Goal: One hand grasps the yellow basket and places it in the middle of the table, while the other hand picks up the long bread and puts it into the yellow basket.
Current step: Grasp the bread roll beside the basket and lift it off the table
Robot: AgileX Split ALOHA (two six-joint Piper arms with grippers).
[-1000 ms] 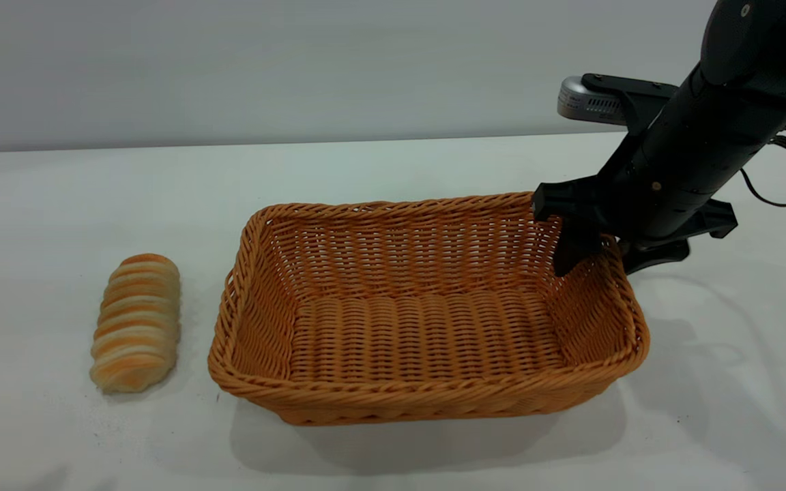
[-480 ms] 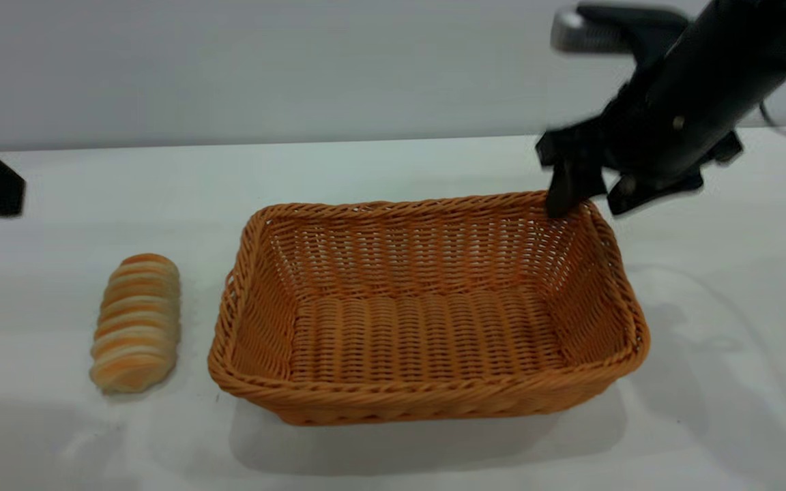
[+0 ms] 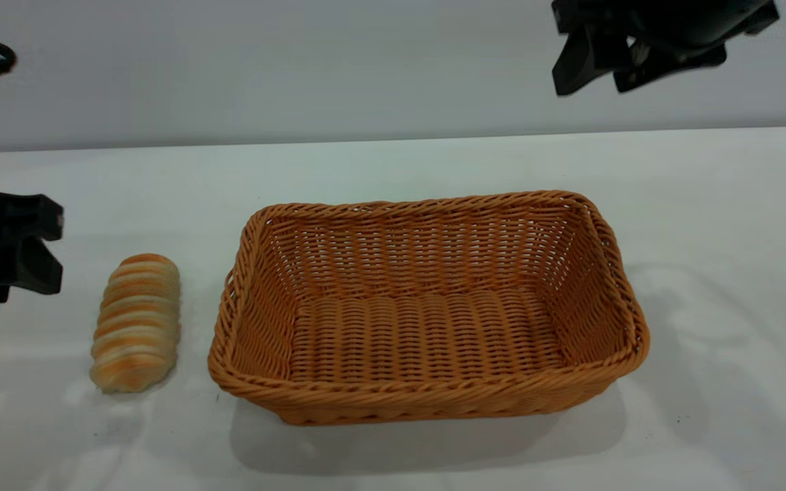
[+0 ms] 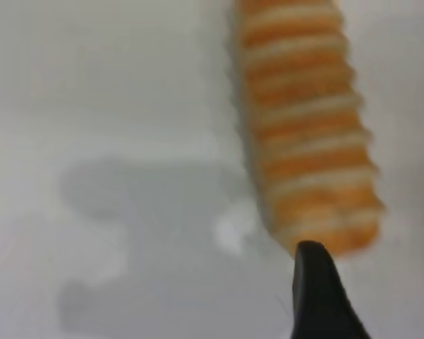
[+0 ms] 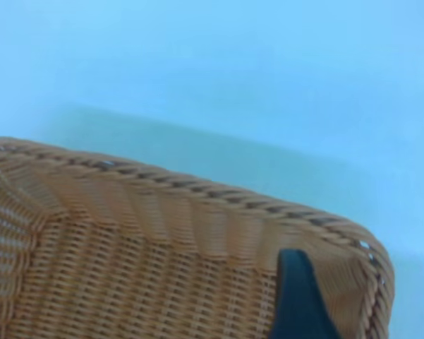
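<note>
- The yellow basket (image 3: 427, 307) has been let go and is left standing on the worktop (image 3: 727, 225), about at its middle; its position is unchanged from a second ago.
- The right pincer (image 3: 601, 68), which was at the basket's far right corner, has been lifted well clear above it, its fingers spread and empty.
- The left pincer (image 3: 21, 256) has been brought in from the left edge and is now just beside the long bread (image 3: 137, 322), parted and holding nothing.
- The bread is seen lying untouched, left of the basket.
- The basket placing is judged done; the bread pick-up is judged to be starting.
</note>
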